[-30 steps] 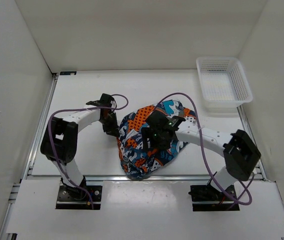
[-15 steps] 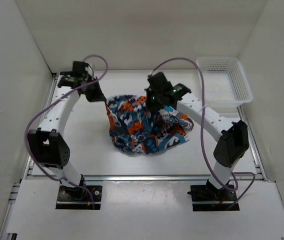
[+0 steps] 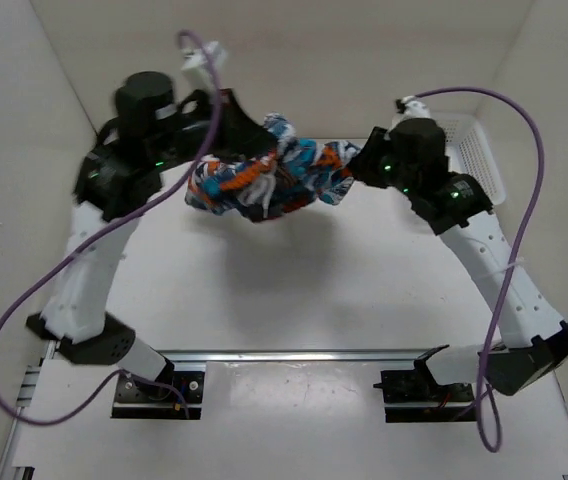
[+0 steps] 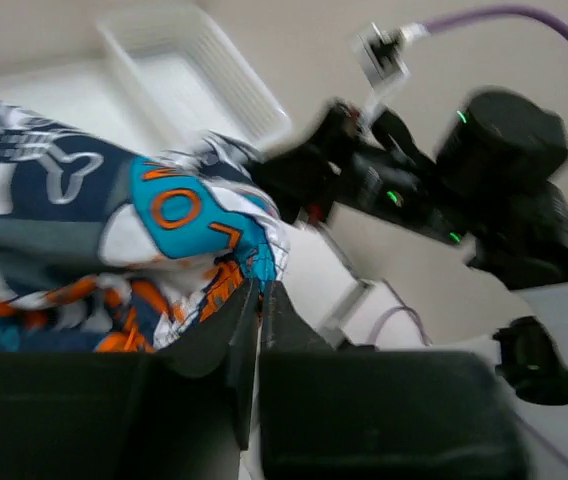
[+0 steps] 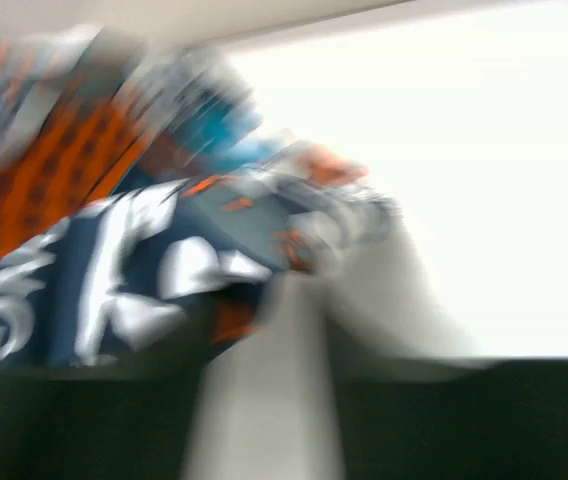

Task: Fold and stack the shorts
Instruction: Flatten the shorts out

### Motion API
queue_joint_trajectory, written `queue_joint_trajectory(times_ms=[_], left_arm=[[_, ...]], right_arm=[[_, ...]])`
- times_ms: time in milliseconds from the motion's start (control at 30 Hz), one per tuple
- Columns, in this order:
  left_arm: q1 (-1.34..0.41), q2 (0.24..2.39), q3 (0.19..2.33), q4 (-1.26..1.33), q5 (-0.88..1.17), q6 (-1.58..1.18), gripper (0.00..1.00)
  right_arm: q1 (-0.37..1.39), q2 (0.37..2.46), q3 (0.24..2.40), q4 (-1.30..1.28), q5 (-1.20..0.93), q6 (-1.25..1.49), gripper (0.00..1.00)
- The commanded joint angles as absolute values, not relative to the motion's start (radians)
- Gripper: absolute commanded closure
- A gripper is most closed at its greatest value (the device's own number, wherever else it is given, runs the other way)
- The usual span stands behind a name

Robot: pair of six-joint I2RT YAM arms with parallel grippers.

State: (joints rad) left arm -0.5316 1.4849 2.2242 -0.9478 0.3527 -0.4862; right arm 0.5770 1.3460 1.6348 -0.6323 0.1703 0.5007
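Holds the shorts (image 3: 269,180) up in the air, well clear of the white table (image 3: 294,300), strung as a bunched, twisted band between the two raised arms. Grips one end with the left gripper (image 3: 236,128), at the upper left of the overhead view, and the other end with the right gripper (image 3: 360,166), further to the right and slightly lower. Sags a little in the middle of the band. Shows, from the left wrist, both black fingers (image 4: 209,345) pressed together with only a thin slit between them, so narrow and clamped on the cloth at the tips; spreads teal, navy, orange and white patches of the shorts (image 4: 114,220) up and to the left of that pinch. Shows there too the right arm (image 4: 474,190) opposite, green lights on it, and the white mesh basket (image 4: 199,75) behind, blurred. Gives little from the right wrist: heavy blur, the shorts (image 5: 114,250) filling the left half and running down towards the dark fingers, jaw gap unreadable there. Reads from overhead as closed on the cloth, with that end level with the gripper and off the table. Leaves the basket (image 3: 474,150) at the far right corner of the table, partly hidden behind the right arm, apart from the shorts.
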Motion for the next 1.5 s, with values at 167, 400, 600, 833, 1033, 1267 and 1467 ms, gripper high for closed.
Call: queue_joint_trajectory(times_ms=[167,400,600,833,1033,1267,1467], left_arm=[[-0.755,1.79,2.243,-1.022,0.332,-0.557,0.0],[-0.52,1.519,1.776,-1.002,0.203,-0.545,0.29],[-0.257,1.338,1.363,-0.967,0.156,-0.594,0.2],[-0.028,1.448,1.098,-0.807,0.264,-0.627,0.0],[-0.017,1.615,1.179,-0.77,0.242,-0.618,0.0],[0.005,1.853,1.279,-0.761,0.232,-0.598,0.06],[0.005,1.91,1.318,-0.761,0.219,-0.589,0.89]], right_arm=[[0.105,1.381,1.436,-0.652,-0.017,0.465,0.1],[0.096,1.182,1.111,-0.67,-0.161,0.478,0.17],[0.248,1.008,0.775,-0.677,-0.248,0.656,0.02],[0.481,0.96,0.517,-0.416,-0.388,1.007,0.01],[0.515,1.038,0.477,-0.267,-0.338,1.155,0.01],[0.548,1.24,0.497,-0.141,-0.279,1.203,0.11],[0.601,1.402,0.651,-0.172,-0.2,1.145,0.52]])
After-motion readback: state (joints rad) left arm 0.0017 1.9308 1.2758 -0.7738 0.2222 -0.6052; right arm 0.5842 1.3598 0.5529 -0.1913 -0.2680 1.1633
